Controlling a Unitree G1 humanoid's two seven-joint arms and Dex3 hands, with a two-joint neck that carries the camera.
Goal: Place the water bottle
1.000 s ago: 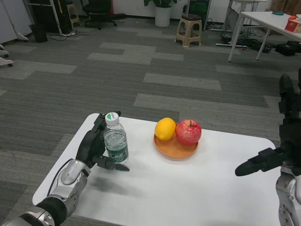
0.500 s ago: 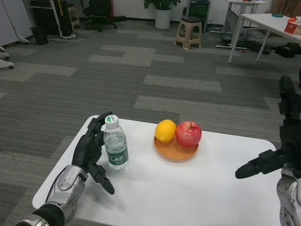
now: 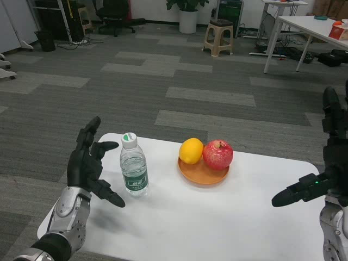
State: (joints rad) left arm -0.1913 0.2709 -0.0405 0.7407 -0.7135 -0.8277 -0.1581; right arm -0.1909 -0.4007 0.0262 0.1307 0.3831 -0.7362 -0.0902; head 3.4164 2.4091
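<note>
Backed off from the water bottle [image 3: 134,166] it was gripping a second ago, the left hand [image 3: 87,163] now hangs just left of it, fingers spread and touching nothing. Upright on the white table [image 3: 217,217], the bottle stands on its own, left of the orange plate [image 3: 202,173] holding a lemon [image 3: 191,150] and an apple [image 3: 218,154]. At the right edge, the right hand [image 3: 326,163] is partly cut off, fingers apart, empty, unmoved.
</note>
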